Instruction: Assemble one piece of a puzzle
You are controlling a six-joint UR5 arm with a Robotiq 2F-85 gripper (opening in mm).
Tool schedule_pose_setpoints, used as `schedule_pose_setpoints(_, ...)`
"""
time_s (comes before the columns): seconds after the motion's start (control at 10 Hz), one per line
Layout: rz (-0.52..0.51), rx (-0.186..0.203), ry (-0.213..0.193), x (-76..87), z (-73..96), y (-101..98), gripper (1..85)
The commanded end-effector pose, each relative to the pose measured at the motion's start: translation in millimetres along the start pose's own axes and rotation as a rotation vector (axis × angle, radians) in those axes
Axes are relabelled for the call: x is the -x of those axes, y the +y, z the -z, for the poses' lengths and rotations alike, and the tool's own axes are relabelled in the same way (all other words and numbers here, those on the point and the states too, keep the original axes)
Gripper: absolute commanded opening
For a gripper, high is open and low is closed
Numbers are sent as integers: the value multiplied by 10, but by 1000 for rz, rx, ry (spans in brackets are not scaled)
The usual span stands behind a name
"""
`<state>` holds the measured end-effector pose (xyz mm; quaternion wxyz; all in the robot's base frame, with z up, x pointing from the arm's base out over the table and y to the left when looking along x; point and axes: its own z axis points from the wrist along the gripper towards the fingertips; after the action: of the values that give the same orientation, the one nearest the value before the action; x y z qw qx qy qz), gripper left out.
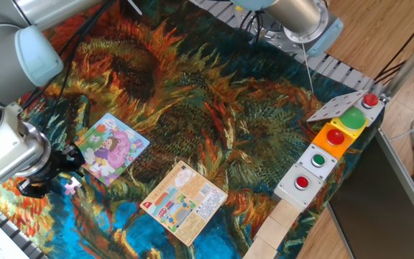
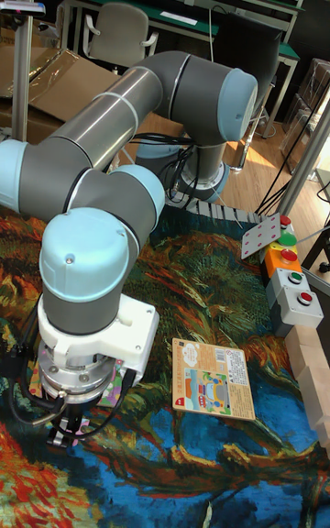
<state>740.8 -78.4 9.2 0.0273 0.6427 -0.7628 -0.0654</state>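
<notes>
The arm folds low over the table's near-left edge, its claw [image 1: 54, 175] pointing downward.

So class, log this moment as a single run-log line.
gripper: low over puzzle piece, open/shut unclear | piece: on cloth, beside puzzle board | status: not placed
</notes>
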Motion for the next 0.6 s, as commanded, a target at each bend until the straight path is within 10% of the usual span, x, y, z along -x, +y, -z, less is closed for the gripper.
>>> schedule_pose_setpoints(0.0,-4,2,-17,52,10,-21,540)
schedule_pose_setpoints(0.5,1,2,-14,37,-10,-51,537)
